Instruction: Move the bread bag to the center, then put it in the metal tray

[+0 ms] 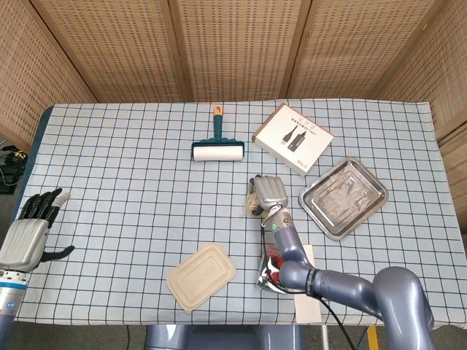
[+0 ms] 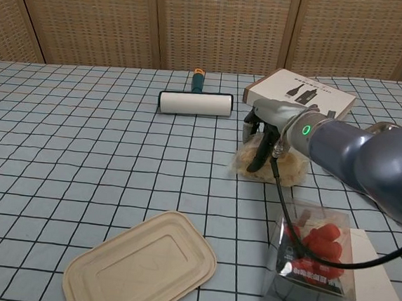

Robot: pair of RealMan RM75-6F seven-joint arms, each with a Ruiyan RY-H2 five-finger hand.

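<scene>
The bread bag (image 2: 273,169), clear plastic with pale bread inside, lies mid-table to the left of the metal tray (image 1: 343,197). My right hand (image 1: 268,192) sits on top of it with fingers curled down into the plastic, gripping it; the same hand (image 2: 262,130) shows in the chest view with dark fingers pushed into the bag. In the head view only a sliver of the bag (image 1: 250,208) shows beside the hand. The tray looks empty. My left hand (image 1: 29,232) hovers at the table's left edge with fingers apart, holding nothing.
A lint roller (image 1: 217,151) and a white box (image 1: 292,138) lie behind the bag. A beige lid (image 1: 201,275) and a clear punnet of red fruit (image 2: 312,262) on white paper sit near the front edge, with my right forearm passing over the punnet.
</scene>
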